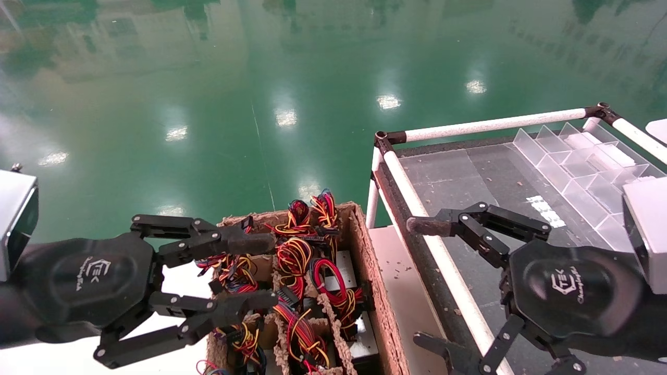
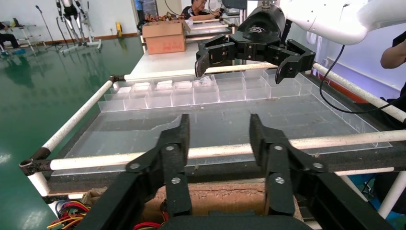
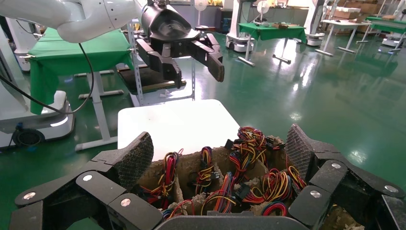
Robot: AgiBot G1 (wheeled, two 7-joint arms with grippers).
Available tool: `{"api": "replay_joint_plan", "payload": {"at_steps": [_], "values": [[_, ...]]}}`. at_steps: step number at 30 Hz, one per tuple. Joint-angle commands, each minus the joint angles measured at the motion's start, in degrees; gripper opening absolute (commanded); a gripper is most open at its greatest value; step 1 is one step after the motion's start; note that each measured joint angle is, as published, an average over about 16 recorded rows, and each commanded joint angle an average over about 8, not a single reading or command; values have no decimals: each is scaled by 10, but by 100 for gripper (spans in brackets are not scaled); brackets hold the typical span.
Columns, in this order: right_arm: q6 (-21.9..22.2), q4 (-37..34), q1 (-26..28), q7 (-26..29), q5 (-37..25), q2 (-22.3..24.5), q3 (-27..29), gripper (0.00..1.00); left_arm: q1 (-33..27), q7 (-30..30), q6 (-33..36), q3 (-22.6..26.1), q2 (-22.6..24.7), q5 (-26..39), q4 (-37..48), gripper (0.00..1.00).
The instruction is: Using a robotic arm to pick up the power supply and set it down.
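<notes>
Risk: the power supplies (image 1: pixel 359 333) sit packed in the compartments of a brown cardboard divider box (image 1: pixel 383 312), each showing only a sliver of silver-grey casing under a bundle of red, yellow and blue wires (image 1: pixel 294 255). A descending finger is likely to hook a wire loop or a black connector rather than seat on the metal body, so the unit could be dragged up by its leads, tilt and jam against the cardboard dividers, or pull a neighbouring bundle with it. The frayed box wall stands just beside the white-railed table (image 1: pixel 443 255), so a lifted unit swung across could strike the rail.

Left gripper (image 1: pixel 250 271): partly open, holding nothing, poised over the left half of the box with its upper finger lying across the wire bundles; whether it touches them cannot be told. In the right wrist view the same gripper (image 3: pixel 196 62) appears well above the box, fingers apart.

Right gripper (image 1: pixel 424 284): spread wide and also empty, positioned over the near rail of the table beside the box, clear acrylic bins (image 1: pixel 578 161) well behind it; in the left wrist view it (image 2: pixel 249 67) hangs free above the table surface
</notes>
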Motion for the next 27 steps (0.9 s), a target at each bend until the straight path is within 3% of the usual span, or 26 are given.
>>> {"api": "replay_joint_plan", "payload": {"at_steps": [1,14,15,22,23,27], "values": [[0,0,0,0,0,0,0,100,0,0,0,0,0,0,0,0],[0,0,0,0,0,0,0,100,0,0,0,0,0,0,0,0],[0,0,0,0,0,0,0,100,0,0,0,0,0,0,0,6],[0,0,0,0,0,0,0,100,0,0,0,0,0,0,0,93],[0,0,0,0,0,0,0,100,0,0,0,0,0,0,0,100],[5,-7,0,-2,-8,-2,-2,100,0,0,0,0,0,0,0,100]]}}
